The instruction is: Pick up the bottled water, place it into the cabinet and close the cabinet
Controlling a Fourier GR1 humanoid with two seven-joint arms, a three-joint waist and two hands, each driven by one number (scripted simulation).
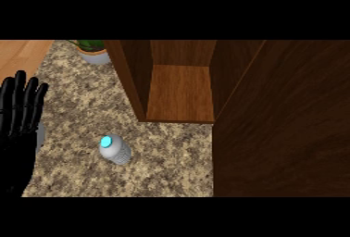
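Bottle: small grey plastic water bottle, cyan cap [114, 150], lower centre on speckled granite counter [75, 92]; judged light, smooth; grasp mid-body.
Left hand: black hand [21, 115], left edge, fingers straight, apart, resting.
Right hand: unseen.

We see bare worktop [75, 92] all around the bottled water [115, 149], which stands apart from the cabinet [179, 92]. The cabinet's mouth gapes unobstructed above it, while its open door [287, 120] walls off the right side. A potted plant [92, 51] sits far back.
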